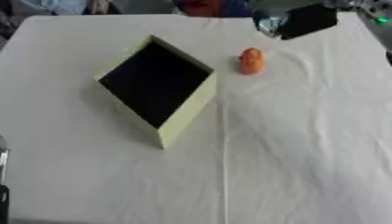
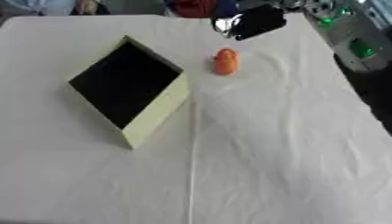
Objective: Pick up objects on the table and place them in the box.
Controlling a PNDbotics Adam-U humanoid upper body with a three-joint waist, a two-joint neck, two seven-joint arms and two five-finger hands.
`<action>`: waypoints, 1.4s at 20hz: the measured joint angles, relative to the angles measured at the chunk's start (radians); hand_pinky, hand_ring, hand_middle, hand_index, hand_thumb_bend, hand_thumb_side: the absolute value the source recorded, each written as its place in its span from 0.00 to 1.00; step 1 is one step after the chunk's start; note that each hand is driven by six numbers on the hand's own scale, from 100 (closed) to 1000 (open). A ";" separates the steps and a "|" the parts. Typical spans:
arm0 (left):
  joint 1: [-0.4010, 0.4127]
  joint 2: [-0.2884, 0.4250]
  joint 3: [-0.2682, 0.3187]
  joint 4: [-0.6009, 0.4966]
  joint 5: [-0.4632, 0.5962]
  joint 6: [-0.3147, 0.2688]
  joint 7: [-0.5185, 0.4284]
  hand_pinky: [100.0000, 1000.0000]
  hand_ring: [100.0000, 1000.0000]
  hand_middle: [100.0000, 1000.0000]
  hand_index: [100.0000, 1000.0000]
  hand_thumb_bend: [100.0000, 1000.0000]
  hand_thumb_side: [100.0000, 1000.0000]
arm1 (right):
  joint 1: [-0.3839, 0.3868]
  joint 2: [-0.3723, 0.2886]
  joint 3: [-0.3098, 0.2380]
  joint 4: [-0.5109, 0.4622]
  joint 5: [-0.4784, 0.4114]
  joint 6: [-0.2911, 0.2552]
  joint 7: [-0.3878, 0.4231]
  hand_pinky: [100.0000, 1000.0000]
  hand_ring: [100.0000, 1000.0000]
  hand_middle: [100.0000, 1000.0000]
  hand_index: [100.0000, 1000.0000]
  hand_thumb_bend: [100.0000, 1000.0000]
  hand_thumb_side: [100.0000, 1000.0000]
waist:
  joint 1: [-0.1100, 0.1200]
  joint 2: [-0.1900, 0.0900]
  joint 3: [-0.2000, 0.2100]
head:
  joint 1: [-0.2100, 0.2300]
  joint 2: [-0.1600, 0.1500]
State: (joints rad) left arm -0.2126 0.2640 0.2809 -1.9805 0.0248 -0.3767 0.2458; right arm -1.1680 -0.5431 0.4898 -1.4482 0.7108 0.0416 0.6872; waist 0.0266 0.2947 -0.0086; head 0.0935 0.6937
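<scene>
A small orange object [image 1: 251, 61] lies on the white cloth, right of the box and apart from it. The box [image 1: 188, 107] is pale yellow-green with a dark inside, turned corner-on, its opening facing up. Nothing shows inside it. My right hand [image 1: 304, 19], black with a silver part, hovers at the table's far edge, beyond and to the right of the orange object and not touching it. Only a thin silver and black sliver of my left hand [image 1: 3, 175] shows, at the left edge of the left eye view.
The white cloth [image 1: 306, 144] covers the whole table, with a crease running down the middle. My right arm, with green lights [image 2: 356, 43], reaches in from the table's right side. People sit beyond the far edge.
</scene>
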 measured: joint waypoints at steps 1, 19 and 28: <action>0.000 0.000 0.000 0.000 0.000 0.000 0.000 0.57 0.62 0.69 0.74 0.00 0.62 | 0.000 0.000 0.002 0.004 0.001 0.006 0.016 0.94 0.98 0.85 0.96 0.00 0.57 | 0.000 0.000 0.001 | 0.000 0.000; 0.000 0.000 -0.001 0.000 0.001 -0.002 -0.007 0.57 0.62 0.68 0.73 0.00 0.61 | -0.028 0.096 0.068 0.198 0.054 0.079 0.127 0.93 0.97 0.85 1.00 0.00 0.00 | 0.003 0.000 0.010 | -0.005 0.000; 0.000 0.000 -0.001 0.000 0.002 -0.002 -0.010 0.57 0.62 0.68 0.73 0.00 0.61 | -0.028 0.140 0.068 0.328 0.107 0.077 0.112 0.97 0.99 0.88 1.00 0.00 0.00 | 0.004 0.000 0.011 | -0.009 0.000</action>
State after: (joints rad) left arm -0.2130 0.2640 0.2803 -1.9805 0.0270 -0.3787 0.2361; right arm -1.1959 -0.4029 0.5581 -1.1202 0.8179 0.1186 0.7993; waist 0.0311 0.2947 0.0022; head 0.0846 0.6936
